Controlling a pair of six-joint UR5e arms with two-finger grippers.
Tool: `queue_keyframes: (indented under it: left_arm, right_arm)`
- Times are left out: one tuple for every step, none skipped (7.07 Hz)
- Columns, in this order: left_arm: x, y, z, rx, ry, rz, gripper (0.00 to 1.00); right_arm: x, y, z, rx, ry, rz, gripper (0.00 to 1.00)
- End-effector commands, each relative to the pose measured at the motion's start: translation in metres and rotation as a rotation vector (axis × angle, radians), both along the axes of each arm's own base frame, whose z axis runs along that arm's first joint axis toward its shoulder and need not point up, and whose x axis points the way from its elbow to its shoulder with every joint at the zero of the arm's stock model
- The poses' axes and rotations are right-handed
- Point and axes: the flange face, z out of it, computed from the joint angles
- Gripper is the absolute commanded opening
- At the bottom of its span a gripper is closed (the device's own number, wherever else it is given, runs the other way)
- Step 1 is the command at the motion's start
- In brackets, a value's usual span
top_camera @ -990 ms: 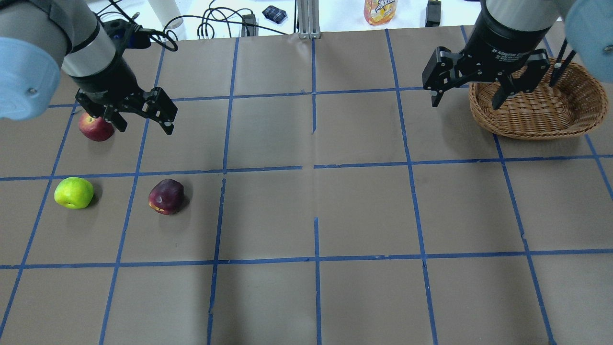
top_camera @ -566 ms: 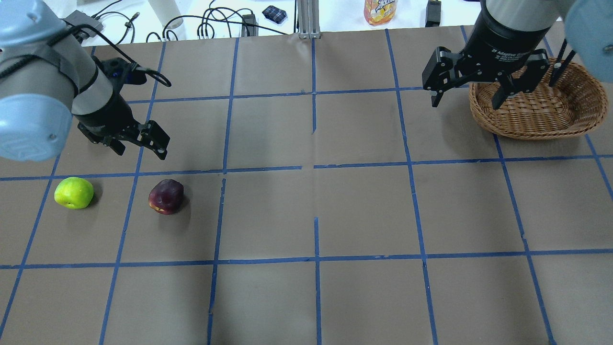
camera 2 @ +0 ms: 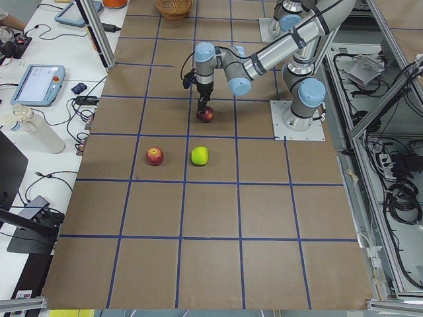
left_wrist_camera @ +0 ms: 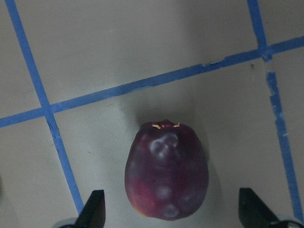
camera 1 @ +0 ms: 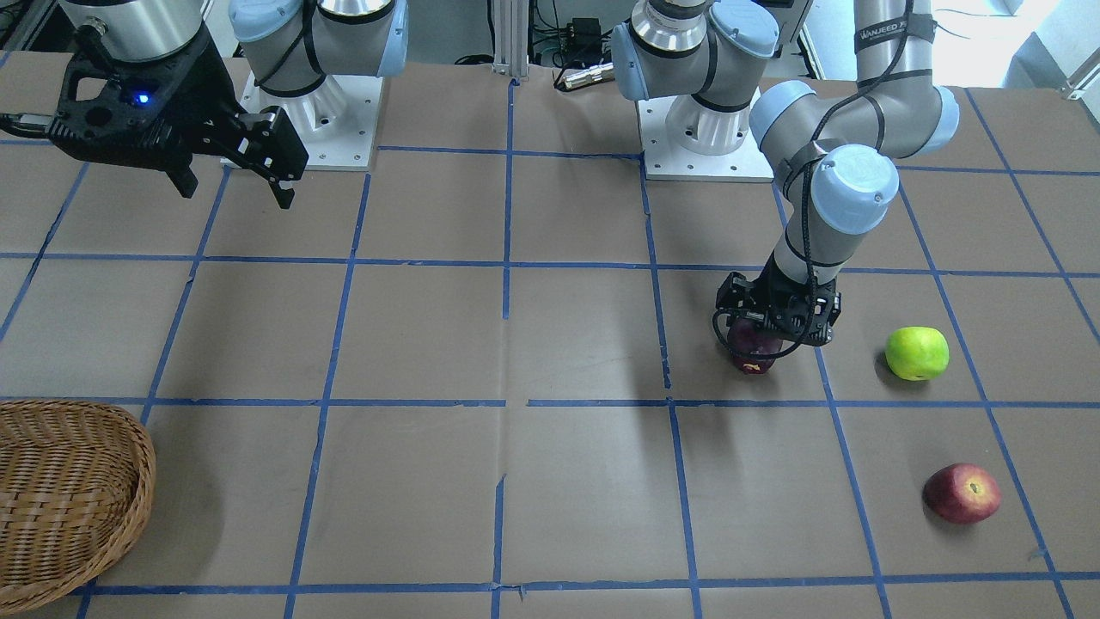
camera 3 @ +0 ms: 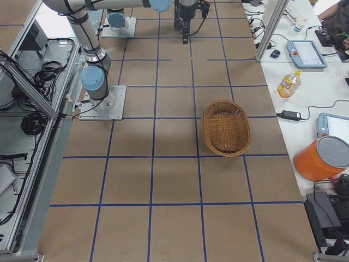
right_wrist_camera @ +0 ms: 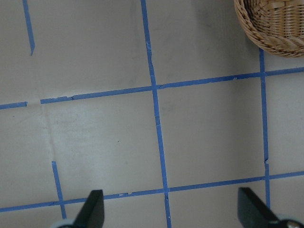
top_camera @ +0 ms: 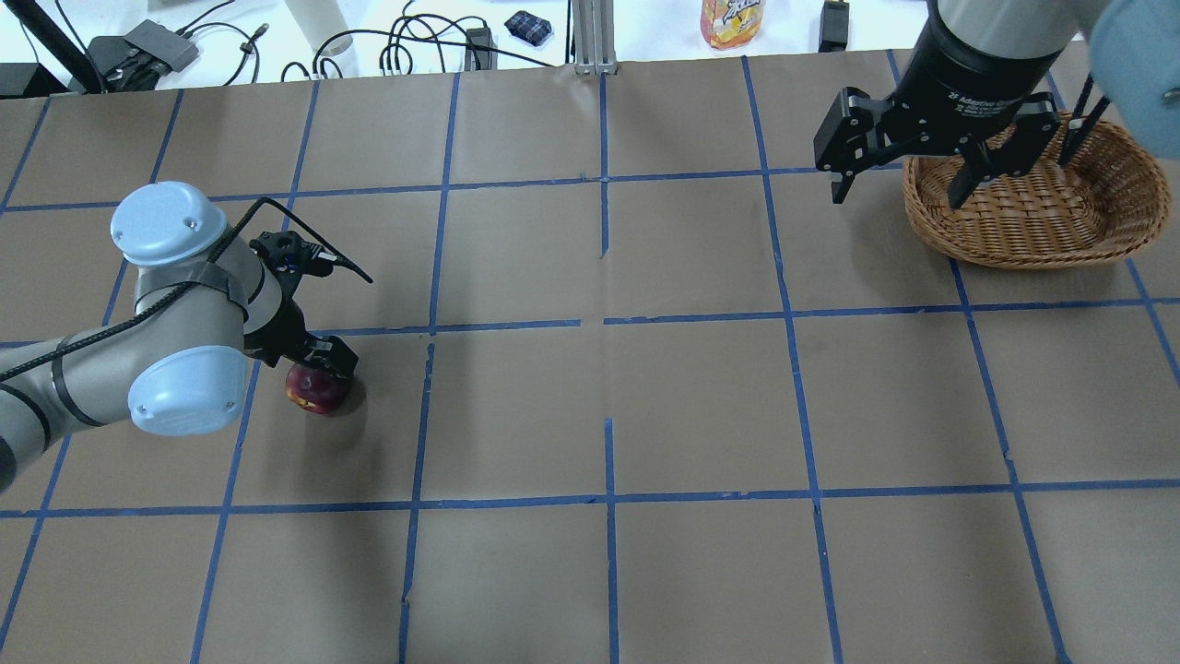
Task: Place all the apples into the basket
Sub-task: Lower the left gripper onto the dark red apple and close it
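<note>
The dark maroon apple [left_wrist_camera: 166,178] lies on the brown table, also seen in the front view [camera 1: 754,351] and overhead [top_camera: 318,394]. My left gripper [left_wrist_camera: 173,213] is open and low over it, one finger on each side, not touching it; it also shows in the front view [camera 1: 778,331]. The yellow-green apple [camera 1: 917,352] and the red apple [camera 1: 962,493] lie apart near it; my left arm hides both overhead. The wicker basket [top_camera: 1042,217] stands at the far right. My right gripper [top_camera: 896,198] is open and empty, held high beside the basket's left rim.
A blue tape grid covers the table. Cables [top_camera: 406,46] and an orange bottle [top_camera: 733,20] lie beyond the far edge. My left arm's elbow [top_camera: 175,369] hangs over the table's left part. Bare paper lies between the apples and the basket.
My left arm has swung from above the red apple toward the robot and come down over the maroon apple. The red and green apples are now hidden overhead. My right arm has not moved.
</note>
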Motion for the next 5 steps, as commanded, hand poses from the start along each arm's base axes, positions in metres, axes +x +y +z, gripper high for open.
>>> queue_keyframes:
  left_arm:
    - [0.0, 0.002, -0.023, 0.036, 0.007, 0.012, 1.0]
    - [0.0, 0.0, -0.026, 0.029, 0.005, 0.012, 0.85]
    - [0.001, -0.003, -0.025, 0.004, -0.003, 0.015, 0.53]
    - [0.001, -0.005, -0.021, -0.005, -0.007, 0.019, 0.37]
    - [-0.005, -0.01, -0.005, -0.051, -0.006, 0.104, 0.37]
  right_arm:
    - [0.001, 0.001, 0.0, 0.004, 0.0, 0.002, 1.0]
    - [0.0, 0.0, 0.0, -0.004, 0.0, 0.002, 1.0]
    - [0.001, 0.0, 0.001, -0.007, 0.0, 0.004, 1.0]
    - [0.001, 0.0, 0.001, -0.007, -0.001, 0.002, 1.0]
    - [0.001, 0.0, 0.0, -0.004, 0.0, 0.004, 1.0]
